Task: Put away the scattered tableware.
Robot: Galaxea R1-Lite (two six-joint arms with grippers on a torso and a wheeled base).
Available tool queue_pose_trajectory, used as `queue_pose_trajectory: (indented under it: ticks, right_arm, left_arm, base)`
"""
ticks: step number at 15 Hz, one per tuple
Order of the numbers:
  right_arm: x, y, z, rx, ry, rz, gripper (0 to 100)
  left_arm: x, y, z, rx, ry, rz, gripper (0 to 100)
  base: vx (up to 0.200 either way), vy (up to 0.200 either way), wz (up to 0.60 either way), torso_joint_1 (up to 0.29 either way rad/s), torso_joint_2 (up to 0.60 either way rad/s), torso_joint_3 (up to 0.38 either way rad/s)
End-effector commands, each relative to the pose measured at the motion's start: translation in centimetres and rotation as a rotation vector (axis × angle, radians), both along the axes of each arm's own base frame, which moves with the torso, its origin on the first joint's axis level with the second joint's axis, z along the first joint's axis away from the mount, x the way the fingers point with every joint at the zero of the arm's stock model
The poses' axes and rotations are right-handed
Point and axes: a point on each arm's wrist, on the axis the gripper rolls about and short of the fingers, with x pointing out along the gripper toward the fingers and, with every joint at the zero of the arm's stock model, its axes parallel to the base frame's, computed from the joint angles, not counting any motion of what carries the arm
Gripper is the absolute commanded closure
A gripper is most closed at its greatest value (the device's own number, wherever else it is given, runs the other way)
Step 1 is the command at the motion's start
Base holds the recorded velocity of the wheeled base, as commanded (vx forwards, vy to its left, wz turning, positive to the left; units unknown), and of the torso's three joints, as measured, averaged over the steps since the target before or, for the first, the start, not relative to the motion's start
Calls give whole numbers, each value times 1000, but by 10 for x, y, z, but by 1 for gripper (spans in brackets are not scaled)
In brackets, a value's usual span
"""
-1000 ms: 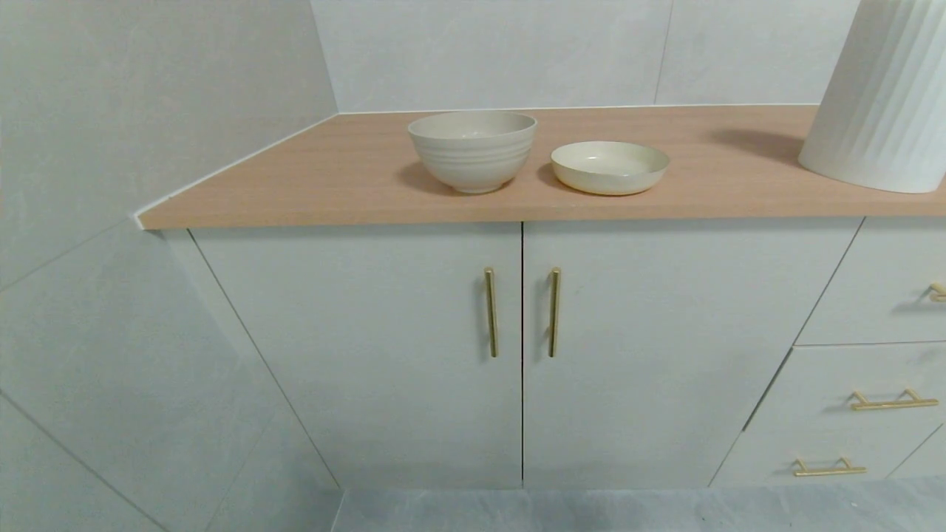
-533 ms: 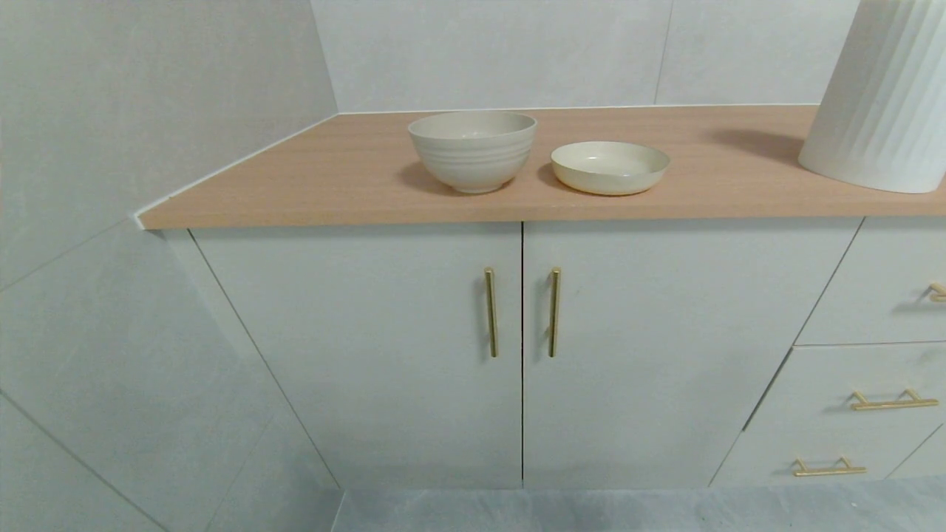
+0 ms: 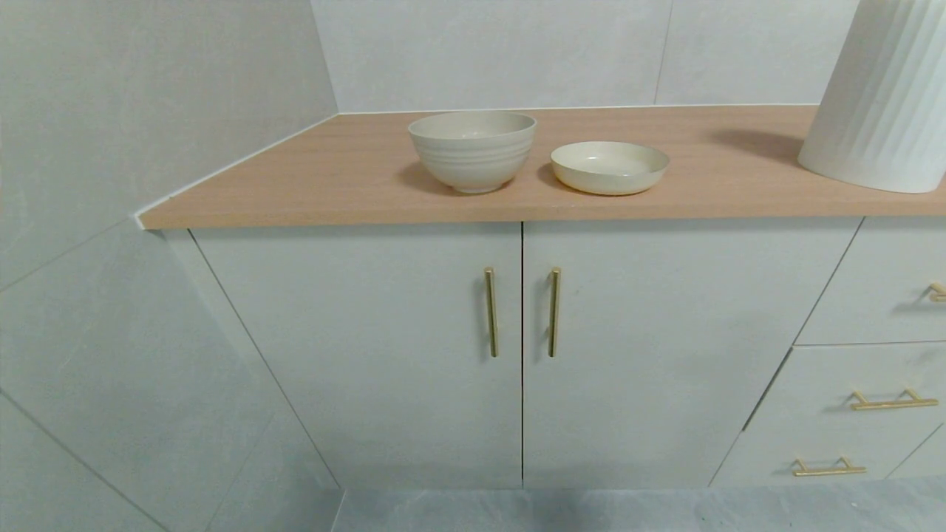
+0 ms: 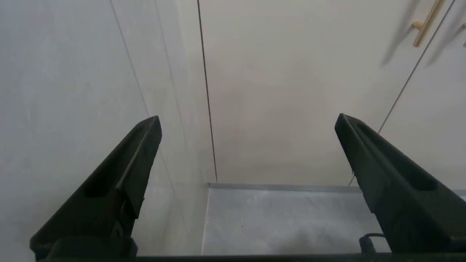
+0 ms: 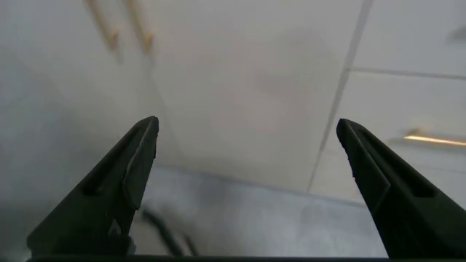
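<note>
Beige bowl (image 3: 472, 150) stands beside plate (image 3: 610, 167) on countertop (image 3: 295, 185).

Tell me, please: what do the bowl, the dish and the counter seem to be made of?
Bowl: probably matte ceramic or plastic; dull beige, faint ridges, no glare.
Dish: glossier, perhaps glazed ceramic or enamel; cream, soft highlights inside.
Counter: wood-look, likely laminate; even grain, matte.
</note>
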Motion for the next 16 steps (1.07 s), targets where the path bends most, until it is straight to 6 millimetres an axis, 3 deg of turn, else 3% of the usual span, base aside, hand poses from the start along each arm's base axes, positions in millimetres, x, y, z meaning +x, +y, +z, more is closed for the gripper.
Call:
queue_pose_trajectory:
  ticks: [1, 6, 10, 14, 16]
  right_arm:
    - [25, 5, 7, -30, 155, 95, 0]
    - [87, 16, 24, -77, 397, 77, 0]
    - [138, 28, 30, -62, 384, 122, 0]
    - [183, 58, 31, -71, 348, 237, 0]
    - [196, 72, 29, -83, 371, 277, 0]
  left_arm:
    - [0, 0, 0, 0, 0, 1, 0]
    - [0, 0, 0, 0, 0, 1, 0]
    - [0, 0, 0, 0, 0, 1, 0]
    - [0, 0, 0, 0, 0, -1, 0]
    - [0, 0, 0, 0, 0, -1, 0]
  base:
    - [0, 0, 0, 0, 0, 0]
    - [0, 0, 0, 0, 0, 0]
    - [0, 0, 0, 0, 0, 0]
    - [0, 0, 0, 0, 0, 0]
    - [0, 0, 0, 0, 0, 0]
